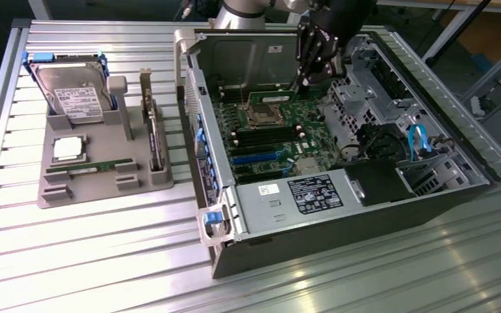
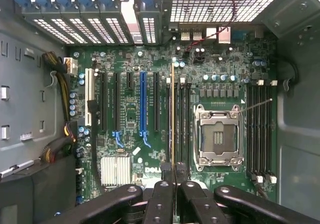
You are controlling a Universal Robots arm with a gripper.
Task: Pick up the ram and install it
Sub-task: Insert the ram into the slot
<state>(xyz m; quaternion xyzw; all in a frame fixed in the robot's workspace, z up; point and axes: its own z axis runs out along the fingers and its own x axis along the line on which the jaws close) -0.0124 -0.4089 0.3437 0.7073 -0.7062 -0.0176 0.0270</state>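
Two black fingers (image 2: 161,204) of the gripper (image 2: 173,184) are pinched almost together on the ram (image 2: 173,124). It stands on edge between them and shows from above as a thin gold line. The ram hangs over the motherboard (image 2: 132,111), parallel to the dark memory slots (image 2: 182,124) that lie beside the open CPU socket (image 2: 216,134). Whether its lower edge touches a slot I cannot tell.

In the exterior view the gripper reaches down into the far end of the open case (image 1: 320,241), which lies on its side on the slatted table (image 1: 102,261). Well apart, at the exterior view's left, a grey holder (image 1: 102,189) sits on the table. It carries a hard drive (image 1: 72,91) at its far end and an upright card (image 1: 153,140) on the side nearest the case. A square chip (image 1: 68,149) and a second green stick (image 1: 85,168) lie nearer.
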